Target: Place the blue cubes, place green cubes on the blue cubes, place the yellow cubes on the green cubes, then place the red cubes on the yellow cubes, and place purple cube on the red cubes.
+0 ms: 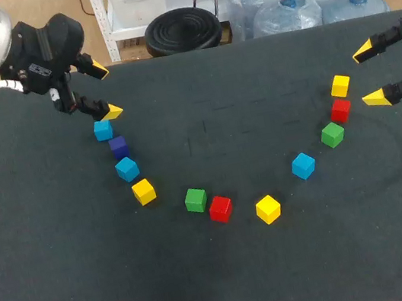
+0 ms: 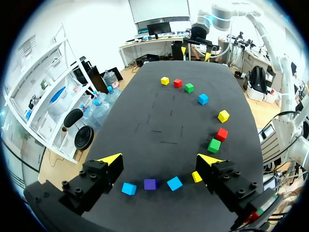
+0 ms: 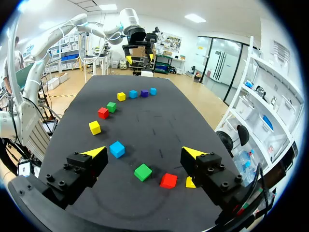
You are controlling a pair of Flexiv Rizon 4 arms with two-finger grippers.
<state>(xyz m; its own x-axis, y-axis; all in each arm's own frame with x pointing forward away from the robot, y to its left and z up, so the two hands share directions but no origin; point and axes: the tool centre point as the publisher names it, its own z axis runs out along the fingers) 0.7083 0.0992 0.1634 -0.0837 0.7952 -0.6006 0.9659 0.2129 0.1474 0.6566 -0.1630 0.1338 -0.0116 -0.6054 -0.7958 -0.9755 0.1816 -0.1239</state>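
Head view, three blue cubes, purple cube

The head camera is fixed above the table and looks down on the whole tabletop from a distance. Each wrist camera sits low and close behind its own gripper, the left gripper and the right gripper, and they face each other along the tabletop. All three views share the arc of cubes.

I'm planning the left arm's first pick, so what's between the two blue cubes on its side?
Only the purple cube, between the blue cube by the left gripper and the next blue cube; head and left wrist views show it.
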